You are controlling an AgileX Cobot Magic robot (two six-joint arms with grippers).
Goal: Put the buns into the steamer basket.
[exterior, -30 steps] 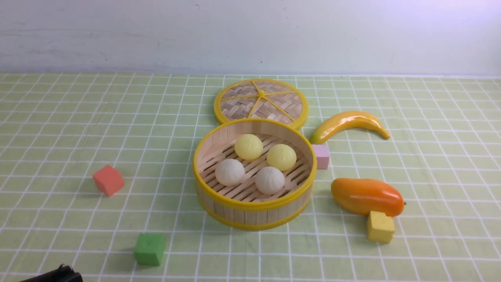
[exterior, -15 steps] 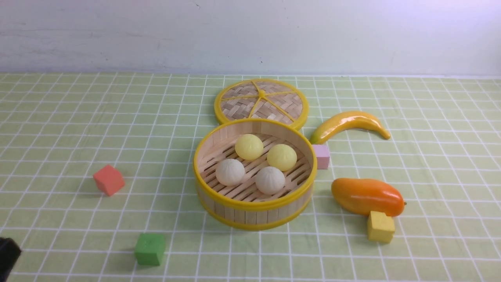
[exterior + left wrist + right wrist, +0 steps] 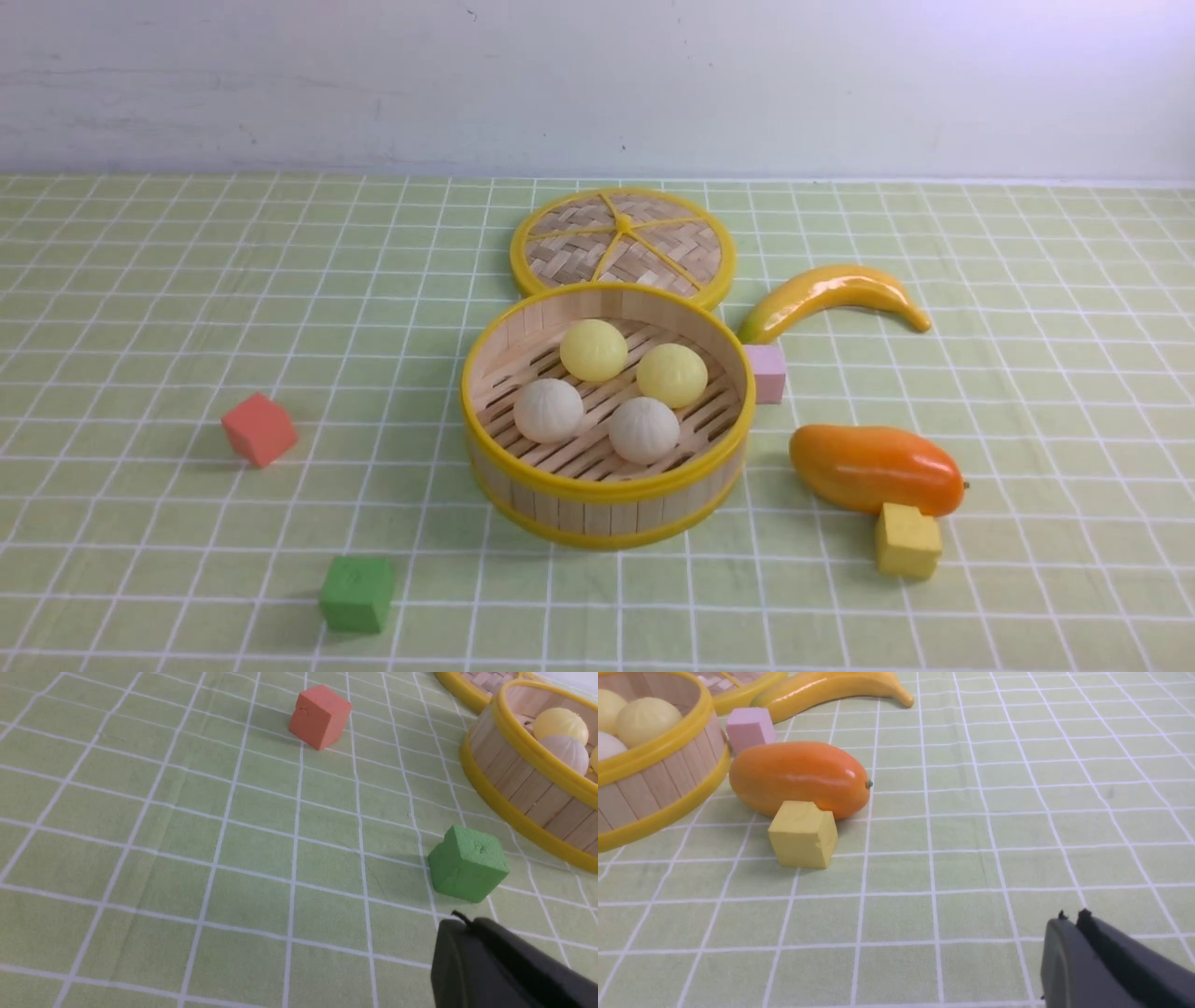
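Note:
The steamer basket (image 3: 607, 490) stands mid-table with its lid off. Inside it lie two pale yellow buns (image 3: 593, 350) (image 3: 671, 374) and two off-white buns (image 3: 548, 410) (image 3: 643, 429). Neither gripper shows in the front view. In the left wrist view my left gripper (image 3: 460, 919) is shut and holds nothing, low over the cloth beside the green cube (image 3: 467, 863), with the basket (image 3: 518, 779) further off. In the right wrist view my right gripper (image 3: 1071, 917) has its fingers together and empty, well away from the basket (image 3: 658, 779).
The woven lid (image 3: 623, 243) lies behind the basket. A banana (image 3: 831, 294), pink cube (image 3: 767, 371), orange mango (image 3: 876, 467) and yellow cube (image 3: 906, 539) sit to the right. A red cube (image 3: 259, 428) and the green cube (image 3: 357, 593) sit to the left.
The dark tip of my left gripper, seen at the front view's lower left corner earlier, has drawn back out of that view. The buns and basket have not moved.

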